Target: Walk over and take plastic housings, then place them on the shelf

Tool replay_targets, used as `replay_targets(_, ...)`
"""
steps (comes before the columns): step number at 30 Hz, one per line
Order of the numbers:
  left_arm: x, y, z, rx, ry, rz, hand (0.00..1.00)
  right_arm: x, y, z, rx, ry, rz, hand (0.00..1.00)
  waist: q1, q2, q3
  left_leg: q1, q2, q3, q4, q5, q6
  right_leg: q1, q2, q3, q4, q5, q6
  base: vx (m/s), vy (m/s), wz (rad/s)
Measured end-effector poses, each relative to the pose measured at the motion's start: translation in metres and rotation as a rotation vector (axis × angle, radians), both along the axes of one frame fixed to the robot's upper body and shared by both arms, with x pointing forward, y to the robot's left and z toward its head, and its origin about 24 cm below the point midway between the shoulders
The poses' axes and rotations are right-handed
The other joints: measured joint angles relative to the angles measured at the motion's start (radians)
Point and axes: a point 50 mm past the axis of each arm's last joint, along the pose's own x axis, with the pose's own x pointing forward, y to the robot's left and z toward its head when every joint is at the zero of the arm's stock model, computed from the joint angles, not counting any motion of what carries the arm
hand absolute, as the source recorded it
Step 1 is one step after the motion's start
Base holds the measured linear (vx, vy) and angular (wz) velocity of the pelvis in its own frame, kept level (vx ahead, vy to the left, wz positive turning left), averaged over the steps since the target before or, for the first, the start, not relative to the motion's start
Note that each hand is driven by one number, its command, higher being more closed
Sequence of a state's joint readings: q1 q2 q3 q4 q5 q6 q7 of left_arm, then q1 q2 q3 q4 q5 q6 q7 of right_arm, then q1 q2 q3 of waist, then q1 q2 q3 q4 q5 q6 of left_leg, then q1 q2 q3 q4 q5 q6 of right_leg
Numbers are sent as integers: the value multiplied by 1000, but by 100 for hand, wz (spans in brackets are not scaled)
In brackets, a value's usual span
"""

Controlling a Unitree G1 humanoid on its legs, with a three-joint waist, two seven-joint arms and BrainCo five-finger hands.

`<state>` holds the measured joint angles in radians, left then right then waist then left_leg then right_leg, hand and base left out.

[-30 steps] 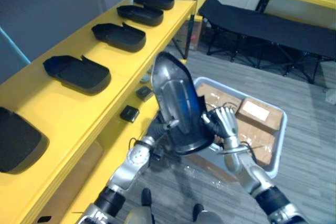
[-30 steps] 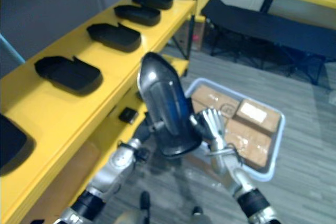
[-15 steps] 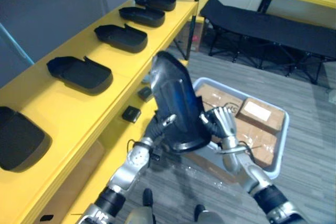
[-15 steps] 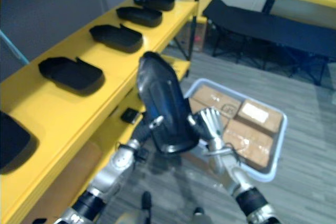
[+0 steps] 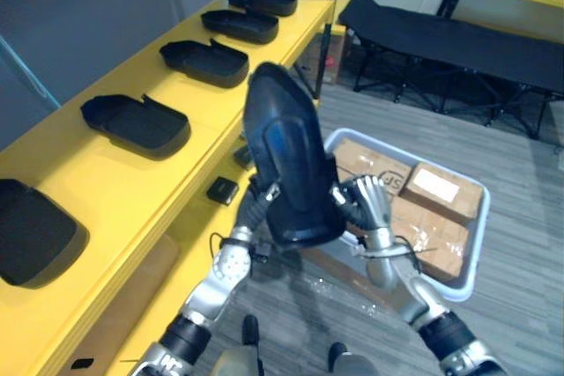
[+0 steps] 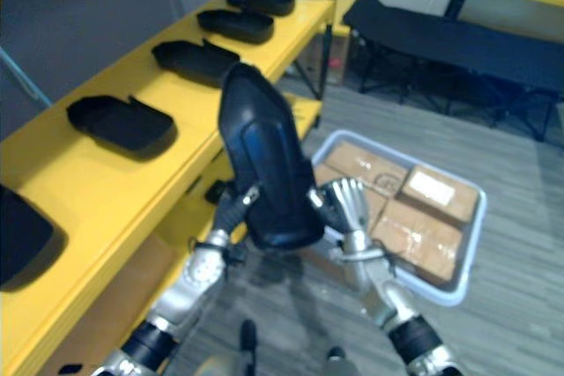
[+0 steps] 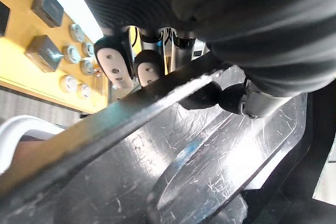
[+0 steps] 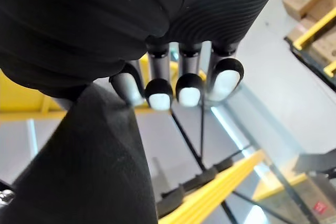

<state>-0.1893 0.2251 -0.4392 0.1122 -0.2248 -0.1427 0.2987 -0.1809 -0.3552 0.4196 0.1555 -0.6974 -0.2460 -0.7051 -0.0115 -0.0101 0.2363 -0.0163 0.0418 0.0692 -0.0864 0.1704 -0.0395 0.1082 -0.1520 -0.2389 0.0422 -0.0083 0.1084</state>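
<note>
A black plastic housing [image 5: 286,165] stands upright in the air between my two hands, just off the front edge of the yellow shelf [image 5: 115,187]. My left hand [image 5: 256,209] grips its lower left side; in the left wrist view its fingers [image 7: 116,66] curl over the housing's rim [image 7: 173,150]. My right hand [image 5: 368,204] clasps the lower right side, and its curled fingertips [image 8: 189,90] show beside the dark shell [image 8: 94,156]. Several more black housings lie in a row on the shelf top, among them ones at the near left [image 5: 137,125] and further back [image 5: 204,61].
A white bin [image 5: 474,248] with cardboard boxes [image 5: 441,189] sits on the floor below my right hand. Small black parts [image 5: 222,189] lie on the lower yellow shelf. A black folding cot [image 5: 458,41] stands at the back right.
The housing has risen a little and stands more upright. My left hand's fingers are still curled onto its rim. Both hands came up with it.
</note>
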Motion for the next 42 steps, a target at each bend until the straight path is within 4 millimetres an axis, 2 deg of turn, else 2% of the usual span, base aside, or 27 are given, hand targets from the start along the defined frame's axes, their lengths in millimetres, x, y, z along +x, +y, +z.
replay_targets(6,-1,1,0,-57,7,1,100,-7,3,-3,75,42,67,0,0,0,0,2,0,0,0,0,0,1,-3,0,0,0,0,0,0,0)
replay_targets(10,-4,3,-1,-40,7,18,100,-12,-1,-10,33,136,107,0,0,-4,-1,20,-2,1,-1,-1,0,22,0,-5,-1,-3,0,0,0,0)
replay_targets(12,-6,3,4,-32,-22,23,100,-16,-4,-6,17,145,122,0,1,-4,-1,17,-2,4,-1,0,0,17,1,-5,2,-5,-1,0,0,0)
replay_targets(19,-11,-7,31,-87,-141,69,100,-20,-22,34,22,-1,74,0,-1,-6,-2,34,-2,32,-2,0,0,14,-1,16,7,-5,0,-2,12,-10)
replay_targets(22,-10,-3,38,-107,-174,155,100,-20,-53,64,198,-121,-37,0,-6,-7,-3,34,-1,41,-2,-1,1,4,-1,24,7,-9,5,-19,20,-10)
replay_targets(26,-11,10,35,-83,-177,256,100,-28,-77,73,490,-140,-63,0,-14,-14,-7,35,-1,49,-2,-1,1,-1,0,33,7,-8,4,8,3,-7)
replay_targets(29,-16,22,25,-67,-152,346,100,-41,-82,64,804,-100,32,0,-29,-17,-10,36,-1,52,-2,-1,1,-1,-1,36,7,-5,0,40,-14,-2)
replay_targets(32,-20,25,21,-62,-139,380,100,-48,-84,52,957,-80,37,0,-32,-17,-10,43,-1,64,-2,-6,2,-1,-2,47,7,-6,0,23,-2,-12)
replay_targets(35,-26,27,16,-84,-136,396,100,-61,-87,30,1084,-11,-7,0,-37,-15,-11,49,-1,79,-2,-14,4,-3,-4,58,7,-9,5,23,1,-13)
replay_targets(37,-35,30,12,-120,-142,401,100,-70,-89,-2,1185,131,-72,0,-56,-15,-11,49,-1,81,-3,-18,9,-3,-4,61,6,-10,6,16,-1,-1)
replay_targets(38,-38,32,11,-127,-144,404,100,-74,-89,-12,1210,173,-97,0,-58,-13,-12,49,0,82,-3,-19,9,-4,-4,62,6,-10,6,30,-1,-6)
replay_targets(40,-52,37,8,-159,-139,407,100,-92,-92,-47,1320,312,-206,0,-59,-4,-18,49,1,91,-3,-23,8,-7,-4,73,2,-10,6,39,-4,-10)
replay_targets(42,-65,41,5,-202,-135,416,100,-112,-95,-65,1346,382,-277,0,-59,10,-26,49,2,97,-3,-28,7,-8,-5,78,-3,-10,6,48,-8,-8)
